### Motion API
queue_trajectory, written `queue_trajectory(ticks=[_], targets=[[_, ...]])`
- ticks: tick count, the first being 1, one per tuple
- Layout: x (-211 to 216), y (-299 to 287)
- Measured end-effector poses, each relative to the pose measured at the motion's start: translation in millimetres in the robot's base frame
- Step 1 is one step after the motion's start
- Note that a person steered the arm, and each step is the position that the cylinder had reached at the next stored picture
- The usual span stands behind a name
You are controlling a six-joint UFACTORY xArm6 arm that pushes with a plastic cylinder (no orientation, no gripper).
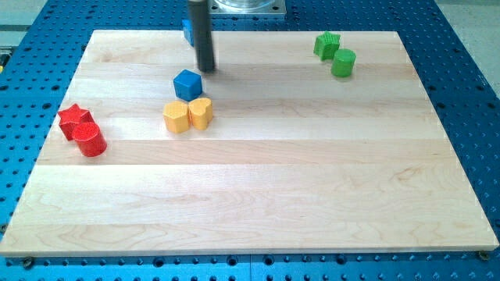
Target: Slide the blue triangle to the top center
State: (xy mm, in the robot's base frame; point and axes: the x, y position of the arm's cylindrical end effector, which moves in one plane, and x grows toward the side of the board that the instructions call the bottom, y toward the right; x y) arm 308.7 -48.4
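Observation:
My dark rod comes down from the view's top, and my tip (206,70) rests on the board. A blue block (187,32) sits at the board's top edge, just left of the rod and partly hidden by it; its shape is hard to make out. A second blue block (187,84), cube-like, lies just below and left of my tip, apart from it by a small gap.
A yellow hexagon-like block (177,117) and a yellow heart (201,112) touch each other just below the blue cube. A red star (73,119) and red cylinder (92,140) sit at the left. A green star (326,44) and green cylinder (343,63) sit at the top right.

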Motion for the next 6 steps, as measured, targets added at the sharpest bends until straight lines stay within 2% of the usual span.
queue_trajectory(ticks=[2,4,5,6], targets=[[-80.0,23.8],[-116.2,3.1],[-116.2,-1.7],[-101.0,-34.4]])
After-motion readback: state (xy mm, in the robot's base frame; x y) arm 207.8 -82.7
